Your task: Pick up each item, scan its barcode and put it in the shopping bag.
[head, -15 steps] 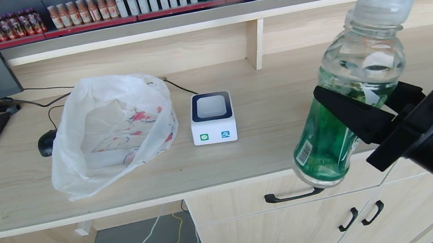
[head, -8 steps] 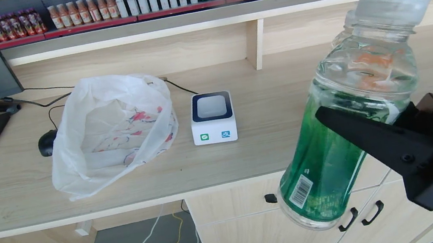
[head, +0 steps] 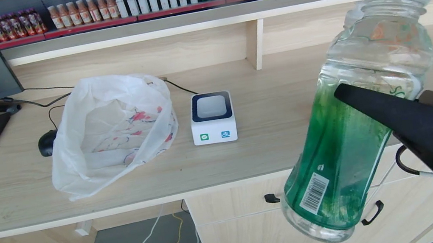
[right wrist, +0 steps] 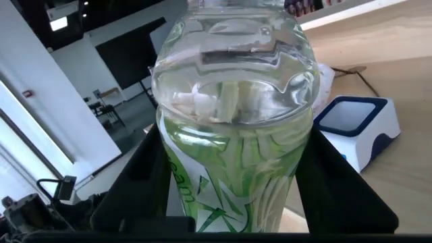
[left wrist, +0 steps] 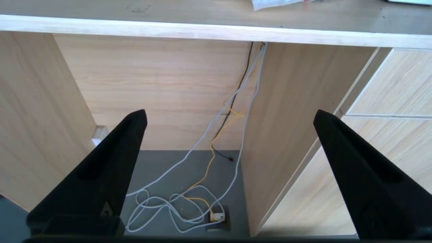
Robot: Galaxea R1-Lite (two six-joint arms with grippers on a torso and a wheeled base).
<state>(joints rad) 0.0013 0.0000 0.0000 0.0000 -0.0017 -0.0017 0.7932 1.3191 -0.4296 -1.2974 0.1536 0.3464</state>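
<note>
Head view: the bottle has climbed and swung in closer over the last second, and it now hangs tilted in front of the counter edge, cap up and away from me, base low. My right gripper is clamped across its upper body, one finger lying over the near side, the other hidden behind the plastic. The barcode has rolled round to face up towards me rather than the scanner, so I'd say the pick-up is done and the scan is the step in hand. I'll need to carry the bottle over to my left and turn that label to the scanner's window. The shopping bag lies open just beside the scanner on its left, ready for afterwards. Left wrist view: my left gripper hangs below the counter edge with its fingers wide apart and nothing between them, cables on the floor beneath. Right wrist view: the bottle sits squarely between my right fingers, touching both sides, its clear shoulder rising above them, and the scanner waits on the counter beyond.
</note>
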